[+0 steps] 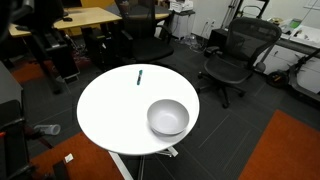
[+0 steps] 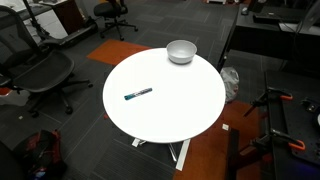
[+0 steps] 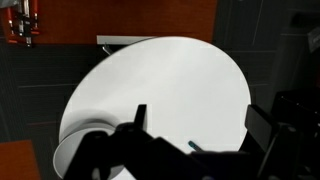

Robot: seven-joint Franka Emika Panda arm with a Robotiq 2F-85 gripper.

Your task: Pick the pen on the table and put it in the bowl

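The pen (image 1: pixel 139 76) is a small dark stick lying on the round white table (image 1: pixel 110 110), near its far edge; it also shows in the other exterior view (image 2: pixel 138 94). The grey-white bowl (image 1: pixel 168 117) (image 2: pixel 181 51) stands upright on the table, apart from the pen. In the wrist view my gripper (image 3: pixel 197 112) is open and empty, high above the table (image 3: pixel 170 80). The pen's tip (image 3: pixel 192 146) peeks out between the fingers. Part of the bowl's rim (image 3: pixel 80 130) shows at lower left. Part of the arm shows at upper left in the first exterior view.
Black office chairs (image 1: pixel 232 60) (image 2: pixel 40 75) stand around the table. Tan wooden desks (image 1: pixel 80 18) are behind it. Orange carpet patches (image 1: pixel 285 150) lie on the dark floor. A small bottle (image 1: pixel 47 129) lies on the floor.
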